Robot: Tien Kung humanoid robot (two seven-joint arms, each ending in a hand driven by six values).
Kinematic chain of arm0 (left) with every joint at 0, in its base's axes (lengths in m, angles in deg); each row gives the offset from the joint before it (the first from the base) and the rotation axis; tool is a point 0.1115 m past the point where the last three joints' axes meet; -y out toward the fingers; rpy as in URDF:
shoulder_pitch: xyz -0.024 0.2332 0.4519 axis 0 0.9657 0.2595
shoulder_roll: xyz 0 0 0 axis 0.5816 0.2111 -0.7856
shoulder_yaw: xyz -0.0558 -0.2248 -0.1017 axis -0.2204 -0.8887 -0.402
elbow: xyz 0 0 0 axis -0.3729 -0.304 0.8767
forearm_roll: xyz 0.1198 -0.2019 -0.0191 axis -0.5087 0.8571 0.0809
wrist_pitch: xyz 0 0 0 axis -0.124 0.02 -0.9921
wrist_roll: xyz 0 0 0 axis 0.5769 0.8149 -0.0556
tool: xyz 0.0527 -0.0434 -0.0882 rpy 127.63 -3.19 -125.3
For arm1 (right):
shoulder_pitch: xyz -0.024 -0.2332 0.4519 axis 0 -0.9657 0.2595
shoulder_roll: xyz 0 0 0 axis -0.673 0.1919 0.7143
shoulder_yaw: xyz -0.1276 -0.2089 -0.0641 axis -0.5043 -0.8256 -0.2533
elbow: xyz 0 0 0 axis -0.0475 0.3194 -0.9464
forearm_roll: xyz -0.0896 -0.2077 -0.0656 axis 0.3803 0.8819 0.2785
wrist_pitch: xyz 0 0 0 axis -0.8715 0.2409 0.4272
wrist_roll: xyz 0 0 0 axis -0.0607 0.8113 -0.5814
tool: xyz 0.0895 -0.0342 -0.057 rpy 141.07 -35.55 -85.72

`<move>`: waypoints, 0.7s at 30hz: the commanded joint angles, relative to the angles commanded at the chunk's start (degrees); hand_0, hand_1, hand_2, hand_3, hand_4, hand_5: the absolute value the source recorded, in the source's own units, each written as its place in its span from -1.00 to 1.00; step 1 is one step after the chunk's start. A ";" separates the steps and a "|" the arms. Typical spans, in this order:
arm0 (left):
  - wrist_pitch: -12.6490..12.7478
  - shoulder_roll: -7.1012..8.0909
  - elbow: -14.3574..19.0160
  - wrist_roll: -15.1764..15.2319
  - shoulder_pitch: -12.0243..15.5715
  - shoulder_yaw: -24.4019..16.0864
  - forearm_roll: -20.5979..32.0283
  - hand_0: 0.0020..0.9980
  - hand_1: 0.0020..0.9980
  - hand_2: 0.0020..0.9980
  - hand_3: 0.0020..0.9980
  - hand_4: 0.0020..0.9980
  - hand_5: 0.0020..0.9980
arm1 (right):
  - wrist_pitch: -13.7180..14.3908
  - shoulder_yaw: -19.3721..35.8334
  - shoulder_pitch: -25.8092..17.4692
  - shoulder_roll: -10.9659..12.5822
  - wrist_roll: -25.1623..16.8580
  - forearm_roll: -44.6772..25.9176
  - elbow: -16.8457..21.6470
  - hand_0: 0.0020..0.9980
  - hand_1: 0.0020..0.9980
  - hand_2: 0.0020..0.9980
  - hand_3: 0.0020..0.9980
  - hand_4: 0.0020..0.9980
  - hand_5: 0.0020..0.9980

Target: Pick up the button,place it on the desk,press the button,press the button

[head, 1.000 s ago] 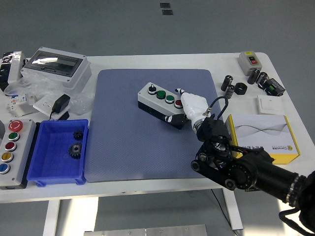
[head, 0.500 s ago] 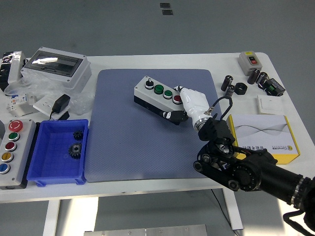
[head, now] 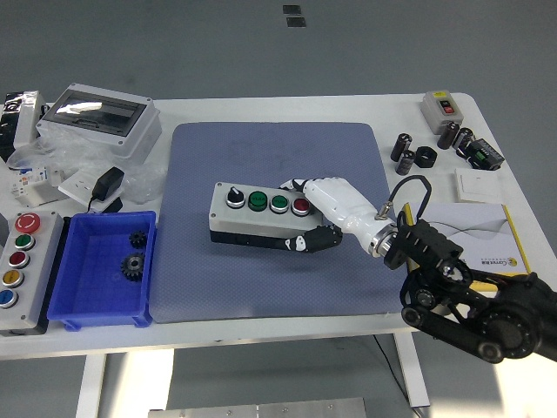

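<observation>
The right hand (head: 326,209) wraps the right end of the button box (head: 257,216), fingers over its top and thumb on the front face, holding it low over the blue mat (head: 261,279) (whether it touches, I cannot tell). A one-ended grip could let the free left end swing or tip on release. The mat offers open room in front; the blue bin (head: 74,300) sits beside its left edge.

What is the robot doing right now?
Right robot hand gripping button box at its right end. Box held low over blue mat. Left hand unseen. Nothing blocking.
</observation>
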 joint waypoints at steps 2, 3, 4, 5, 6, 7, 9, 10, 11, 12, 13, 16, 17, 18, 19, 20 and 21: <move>-0.02 -0.01 0.00 -0.06 -0.07 -0.21 -0.22 0.25 0.20 0.09 0.18 0.34 -0.80 | -0.36 -0.09 -0.47 0.90 -1.75 0.04 0.36 -0.99 -0.56 -0.29 -0.18 -0.68 -1.00; -0.01 -0.01 0.00 -0.02 -0.07 -0.21 -0.17 0.25 0.20 0.09 0.18 0.34 -0.80 | -0.38 0.02 -0.78 1.07 -2.30 0.06 0.40 -0.99 -0.56 -0.29 -0.18 -0.68 -1.00; -0.01 -0.02 0.00 -0.03 -0.07 -0.27 -0.24 0.25 0.20 0.09 0.18 0.34 -0.80 | -0.39 0.17 -1.06 1.12 -2.67 0.12 0.38 -0.99 -0.56 -0.29 -0.18 -0.68 -1.00; -0.03 -0.04 0.00 -0.07 -0.08 -0.43 -0.45 0.25 0.20 0.09 0.18 0.34 -0.80 | -0.39 0.36 -1.33 1.09 -2.94 0.32 0.34 -0.99 -0.56 -0.29 -0.18 -0.68 -1.00; -0.04 -0.06 0.00 -0.09 -0.09 -0.51 -0.55 0.25 0.20 0.09 0.18 0.35 -0.78 | -0.39 0.51 -1.52 1.02 -3.11 0.51 0.29 -0.66 -0.44 -0.28 -0.15 -0.56 -1.00; -0.04 -0.09 0.00 -0.06 -0.10 -0.45 -0.47 0.25 0.20 0.09 0.18 0.35 -0.78 | -0.43 0.65 -1.69 0.89 -3.25 0.68 0.22 -0.66 -0.44 -0.28 -0.15 -0.56 -1.00; -0.06 -0.15 0.00 -0.04 -0.12 -0.35 -0.41 0.25 0.20 0.09 0.18 0.35 -0.78 | -0.47 0.72 -1.79 0.72 -3.37 0.79 0.06 -0.66 -0.44 -0.28 -0.15 -0.56 -1.00; -0.08 -0.17 0.00 -0.04 -0.14 -0.34 -0.44 0.25 0.20 0.09 0.18 0.35 -0.78 | -0.54 0.70 -1.77 0.61 -3.27 0.84 -0.04 -0.66 -0.44 -0.28 -0.15 -0.56 -1.00; -0.09 -0.19 0.00 -0.04 -0.15 -0.33 -0.46 0.25 0.20 0.09 0.18 0.35 -0.77 | -0.57 0.69 -1.74 0.51 -3.17 0.88 -0.14 -0.08 0.11 0.14 0.27 -0.02 -1.00; -0.10 -0.20 0.00 -0.03 -0.18 -0.31 -0.45 0.25 0.20 0.09 0.18 0.35 -0.77 | -0.60 0.70 -1.71 0.36 -3.06 0.93 -0.31 -0.08 0.11 0.14 0.27 -0.02 -1.00; -0.11 -0.19 0.00 -0.02 -0.22 -0.29 -0.46 0.25 0.20 0.09 0.18 0.35 -0.77 | -0.69 0.75 -1.69 0.14 -2.84 0.98 -0.58 -0.08 0.11 0.14 0.27 -0.02 -1.00; -0.13 -0.15 0.00 -0.02 -0.30 -0.23 -0.47 0.25 0.20 0.09 0.18 0.35 -0.77 | -1.17 1.14 -1.85 -0.64 -1.94 1.23 -1.73 -0.08 0.11 0.14 0.27 -0.02 -1.00; -0.14 -0.13 0.00 -0.03 -0.30 -0.23 -0.47 0.25 0.20 0.09 0.18 0.35 -0.77 | -1.34 1.30 -1.95 -0.91 -1.60 1.34 -2.17 -0.08 0.11 0.14 0.27 -0.02 -1.00; -0.14 -0.11 0.00 -0.04 -0.29 -0.23 -0.47 0.25 0.20 0.09 0.18 0.35 -0.77 | -1.60 1.55 -2.13 -1.31 -1.13 1.50 -2.86 0.27 0.30 0.33 0.37 -0.27 -1.00; -0.14 -0.09 0.00 -0.07 -0.29 -0.23 -0.48 0.25 0.20 0.09 0.18 0.35 -0.77 | -1.78 1.74 -2.27 -1.60 -0.80 1.63 -3.38 0.27 0.30 0.33 0.37 -0.27 -1.00; -0.15 -0.09 0.00 -0.09 -0.28 -0.21 -0.46 0.25 0.20 0.09 0.18 0.35 -0.77 | -2.00 1.92 -2.43 -1.88 -0.44 1.71 -3.92 0.27 0.30 0.33 0.37 -0.27 -1.00; -0.16 -0.08 0.00 -0.10 -0.28 -0.21 -0.45 0.25 0.20 0.09 0.18 0.35 -0.77 | -2.18 2.02 -2.53 -2.06 -0.22 1.69 -4.27 0.27 0.30 0.33 0.37 -0.27 -1.00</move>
